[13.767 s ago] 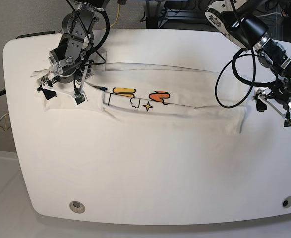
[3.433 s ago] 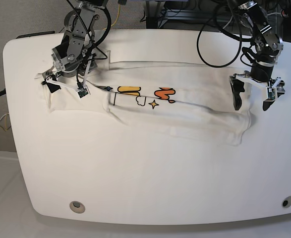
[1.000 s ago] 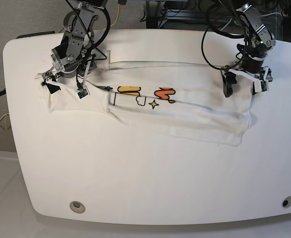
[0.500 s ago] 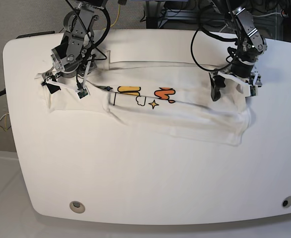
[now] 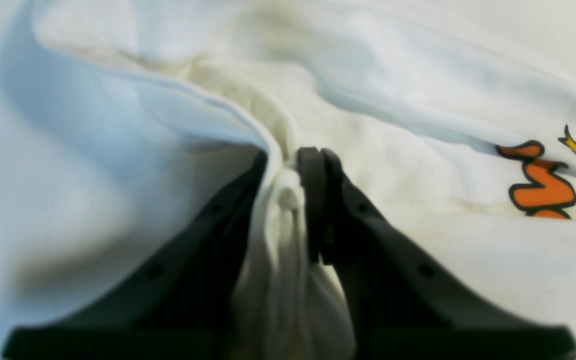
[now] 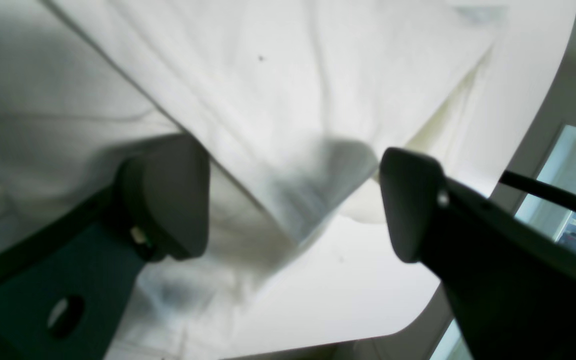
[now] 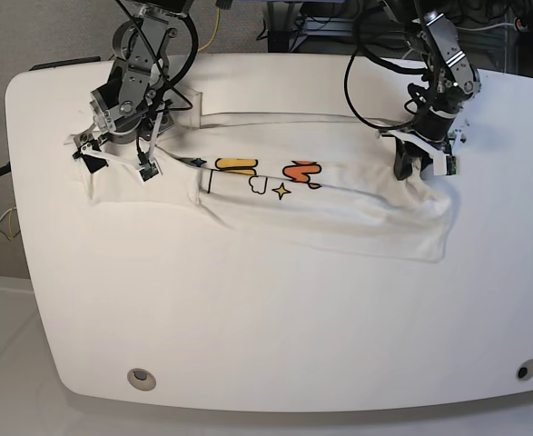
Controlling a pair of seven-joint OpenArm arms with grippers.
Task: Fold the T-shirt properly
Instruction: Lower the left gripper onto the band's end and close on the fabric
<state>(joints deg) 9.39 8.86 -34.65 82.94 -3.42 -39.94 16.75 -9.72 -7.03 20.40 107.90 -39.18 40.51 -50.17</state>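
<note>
1. On the white table (image 7: 248, 327), the T-shirt (image 7: 339, 213) lies folded into a long band across the far half, its long axis running side to side in the base view, dipping slightly toward the near edge at that view's right end.
2. The printed side faces up only in a narrow strip near the middle, where yellow and orange shapes, a cloud outline and a small star show; in the left wrist view an orange shape (image 5: 543, 187) sits at the right edge.
3. The left gripper (image 5: 290, 165) stands at the band's right end in the base view, its two dark fingers (image 5: 318, 200) pressed together on a bunched ridge of the white cloth, which rises between them.
4. The right gripper (image 6: 293, 200) sits at the opposite end of the band, over a cloth corner near the table's edge; its fingers (image 6: 168, 195) are spread wide, with a fold of fabric lying between and beneath them.
5. No grip on that fold shows.
</note>
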